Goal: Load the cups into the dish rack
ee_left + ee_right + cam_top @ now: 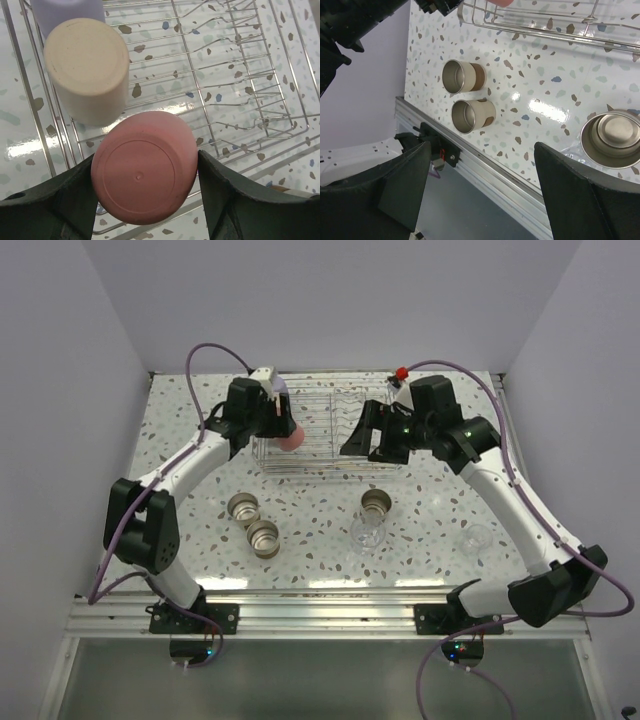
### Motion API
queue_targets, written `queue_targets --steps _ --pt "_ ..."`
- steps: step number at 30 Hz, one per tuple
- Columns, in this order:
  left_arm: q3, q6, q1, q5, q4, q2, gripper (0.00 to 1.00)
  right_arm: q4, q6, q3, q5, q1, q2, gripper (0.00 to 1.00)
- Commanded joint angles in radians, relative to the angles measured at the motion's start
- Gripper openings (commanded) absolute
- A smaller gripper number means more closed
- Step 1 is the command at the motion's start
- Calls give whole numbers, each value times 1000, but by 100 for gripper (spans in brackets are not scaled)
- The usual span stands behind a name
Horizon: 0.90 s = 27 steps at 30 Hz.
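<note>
Currently the left claw [145, 187] is clamped on the red cup [142, 167], base up over the dish rack [240, 90] beside the tan cup [87, 70]. The right claw [480, 190] hangs spread and empty above the counter [535, 75].

No writing, label, brand or number is legible on the cups [85, 70], dish rack [330, 425] or table [320, 525].

I see a white speckled bench [320, 530] below the right end effector [372, 445], its metal edge rail [320, 612] well away from that end effector.
</note>
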Motion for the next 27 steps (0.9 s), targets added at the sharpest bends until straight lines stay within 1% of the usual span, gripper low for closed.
queue_targets --steps 1,2,3,9,15,21,26,27 --pt "50 61 -25 -93 16 19 0 -35 -32 20 28 2 -38 87" --pt "47 65 -30 -93 17 22 0 -37 -33 18 31 2 -40 87" --pt "43 70 -42 -143 17 27 0 -38 -33 17 33 2 -40 87" --pt "20 119 -73 -241 19 59 0 -37 -30 21 31 2 -34 87" --pt "-33 127 -74 -295 60 73 0 -42 -30 21 40 2 -28 87" --pt "-49 125 -74 -317 81 111 0 -49 -26 18 56 2 -32 87" --pt "-30 127 -74 -317 77 143 0 -57 -24 24 65 2 -24 87" --pt "-29 127 -74 -323 72 147 1 -58 -24 26 68 2 -24 87"
